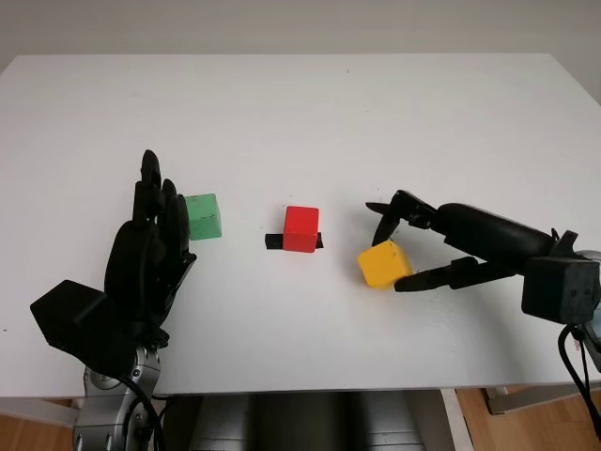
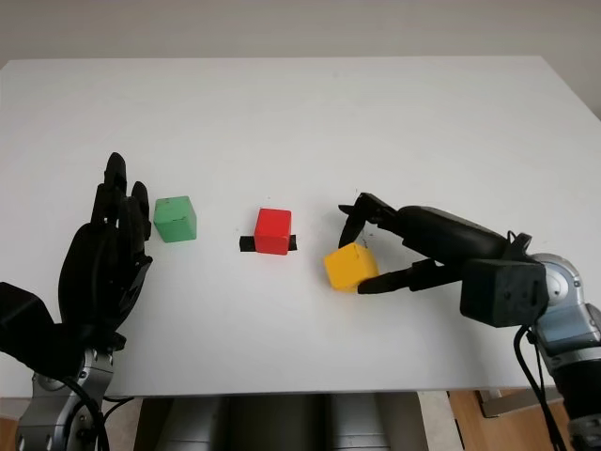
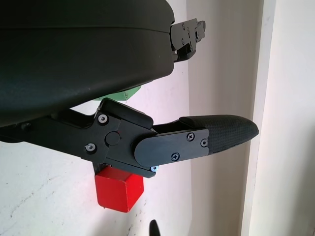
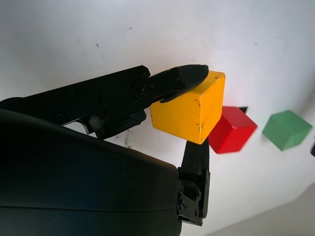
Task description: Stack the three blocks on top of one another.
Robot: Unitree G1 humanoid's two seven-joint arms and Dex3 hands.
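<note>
gap red block (image 1: 301, 228)–green block (image 1: 203, 215): open | left hand (image 1: 150, 249): beside green block

1. The left hand (image 1: 150, 254) is matte black, with a broad smooth shell and segmented fingers.
2. The right hand (image 1: 399, 252) is black too, on a long tapered forearm behind a boxy wrist block.
3. Small silver screws fasten the finger links.
4. Grey metal joints and black cables run below both wrists.

Looks like a lab or test room: bare white table (image 1: 300, 103) against a plain pale wall (image 1: 300, 23), wood floor (image 1: 526, 413) beneath, black tape mark (image 1: 274, 242) under the red block (image 1: 301, 228).
</note>
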